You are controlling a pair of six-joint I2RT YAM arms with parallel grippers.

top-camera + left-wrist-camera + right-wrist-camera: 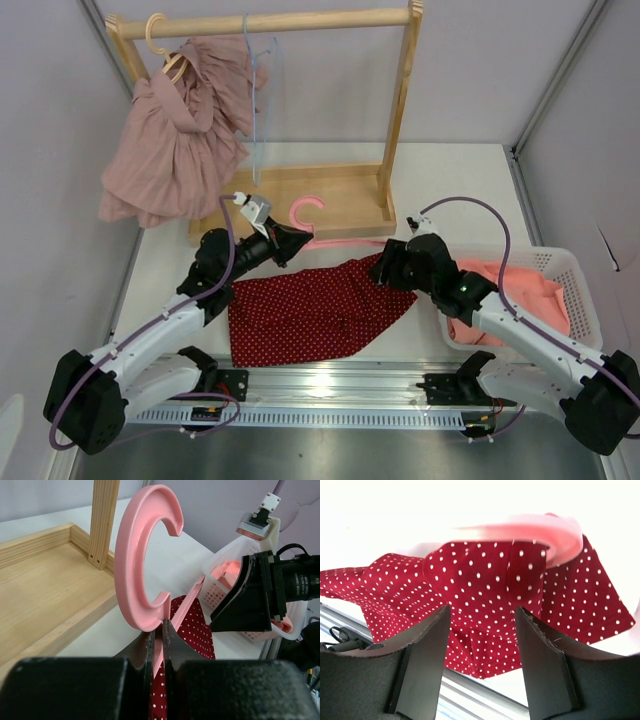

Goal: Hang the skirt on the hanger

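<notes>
A red skirt with white dots [310,310] is partly lifted off the table between the arms, and fills the right wrist view [485,590]. A pink hanger [318,225] is held up at the skirt's far edge, hook up. My left gripper [298,240] is shut on the hanger [137,565] just below its hook. My right gripper [385,268] is open and empty, low over the skirt's right end, where the hanger's arm [540,532] runs inside the cloth.
A wooden clothes rack [300,200] stands at the back with a pink dress [175,140] and a clear hanger [255,90]. A white basket [570,275] with orange cloth sits at the right. A metal rail [330,385] runs along the near edge.
</notes>
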